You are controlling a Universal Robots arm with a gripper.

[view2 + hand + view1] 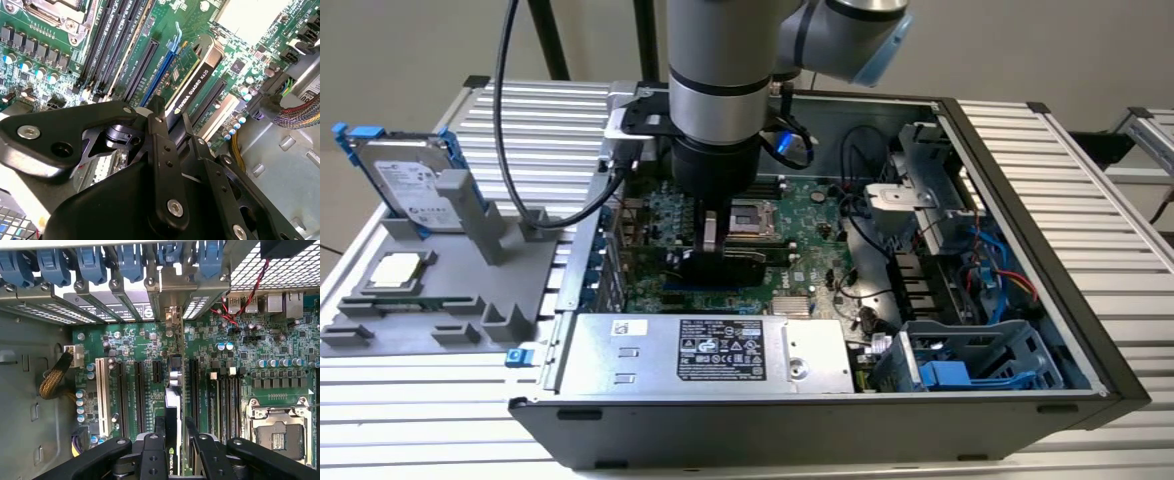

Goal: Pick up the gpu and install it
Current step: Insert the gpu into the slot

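gpu: the gpu (192,82) is a thin green card with a black cooler face, standing on edge over the slots of the motherboard (235,390), low in the centre of the first wrist view (172,410) and running from centre toward upper right in the second wrist view.
tool: the tool (170,122) has its two black fingers (152,450) closed on the gpu's middle, one against each face; in the exterior view it (718,262) sits mid-frame inside the computer case (1014,200).
seating: whether the card's lower edge is in a slot cannot be told; the fingers and the card's own body cover that edge.
farther in: blue latches (90,265) and the rear slot openings line the top of the first wrist view, beyond the card's far end.
outside the case: a hard drive (407,180) with blue rails stands in a grey holder (467,250) on the worktop (400,380), left in the exterior view.
cut off: the arm (720,70) leaves the top of the exterior view.
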